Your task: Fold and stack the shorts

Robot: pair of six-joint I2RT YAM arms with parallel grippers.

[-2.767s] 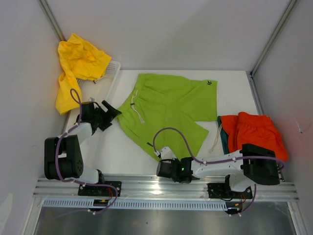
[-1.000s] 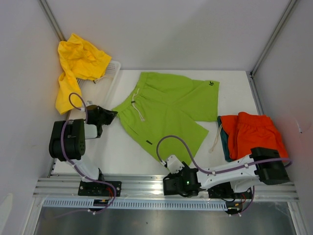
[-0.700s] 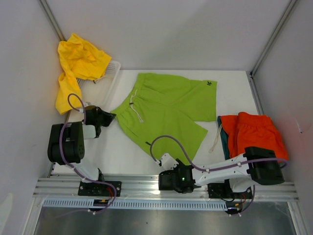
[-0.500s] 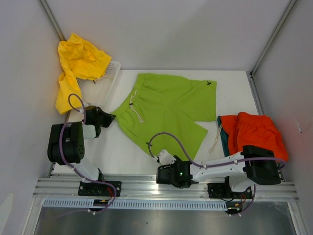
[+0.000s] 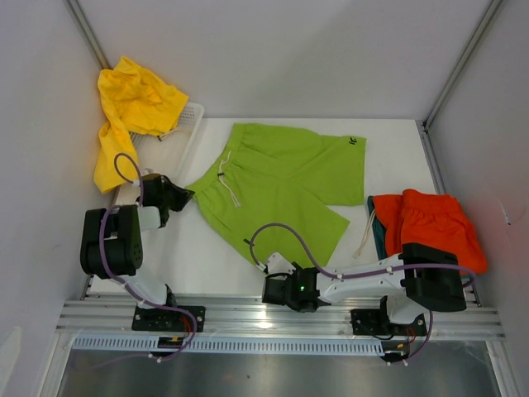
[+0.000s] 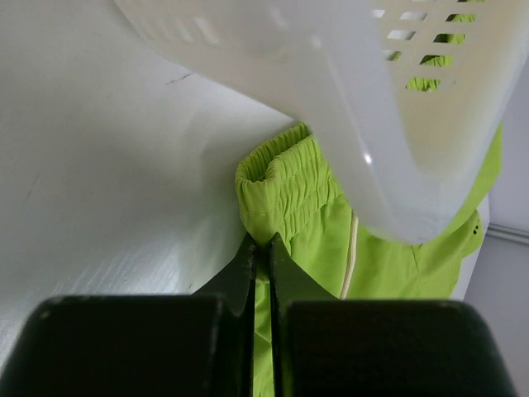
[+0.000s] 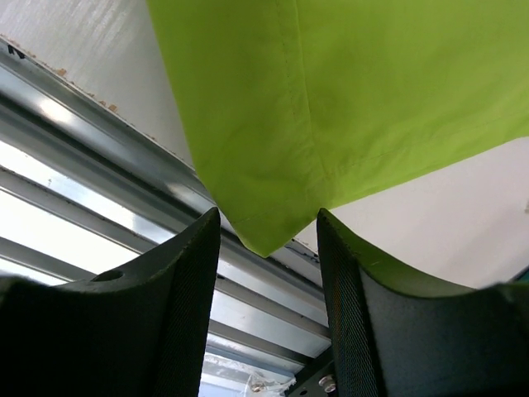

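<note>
The lime green shorts (image 5: 285, 186) lie spread flat in the middle of the table. My left gripper (image 5: 180, 196) is shut on their waistband corner (image 6: 281, 186), with green fabric pinched between the fingertips (image 6: 248, 252). A pale drawstring (image 6: 351, 256) runs down beside it. My right gripper (image 5: 270, 270) is open at the near hem. In the right wrist view the hem corner (image 7: 266, 236) hangs between the fingers (image 7: 186, 281), touching neither. Orange-red shorts (image 5: 434, 219) lie folded over dark teal shorts (image 5: 379, 238) at the right. Yellow shorts (image 5: 132, 103) drape over the basket.
The white plastic basket (image 5: 188, 124) stands at the back left; its perforated wall (image 6: 355, 91) hangs close over my left gripper. The aluminium rail (image 7: 107, 132) along the table's near edge lies right under my right gripper. The enclosure walls (image 5: 471, 107) close in on both sides.
My right gripper has stayed by the near hem corner of the lime shorts. The left gripper has moved down and closed on the waistband.
</note>
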